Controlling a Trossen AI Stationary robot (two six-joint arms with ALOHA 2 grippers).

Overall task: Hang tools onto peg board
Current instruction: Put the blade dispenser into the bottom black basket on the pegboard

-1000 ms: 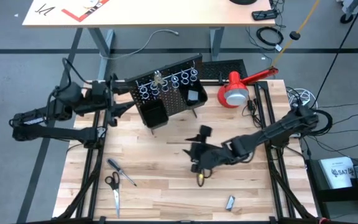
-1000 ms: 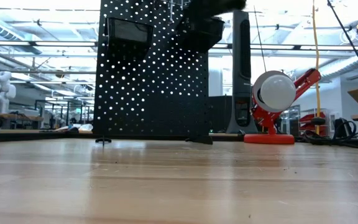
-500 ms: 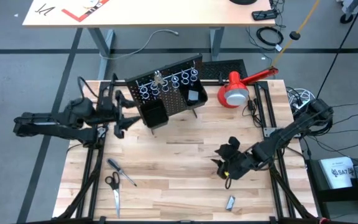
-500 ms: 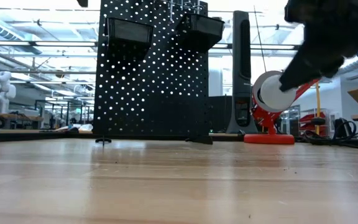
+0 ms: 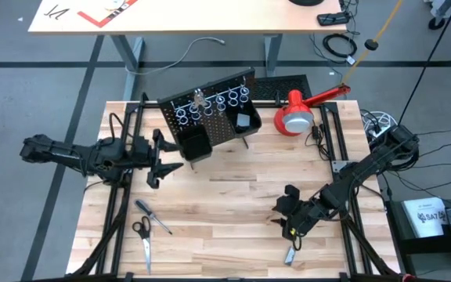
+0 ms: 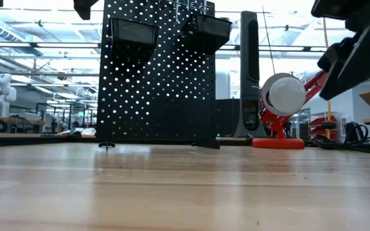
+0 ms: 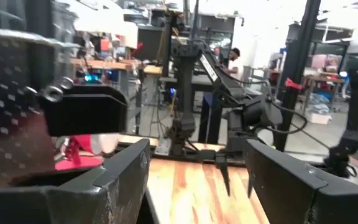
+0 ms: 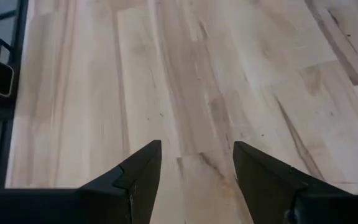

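hovering apart over the pale wooden surface [image 5: 225, 196], left hand [image 5: 163, 159] and right hand [image 5: 282, 211] both gaped, empty, only the left near the black perforated peg board [image 5: 210, 117].

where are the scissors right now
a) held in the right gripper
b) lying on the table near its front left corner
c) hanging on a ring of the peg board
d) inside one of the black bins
b: in the high view the scissors lie flat on the table near its front left corner, beside the screwdriver, far from the peg board; the right gripper is open and empty.
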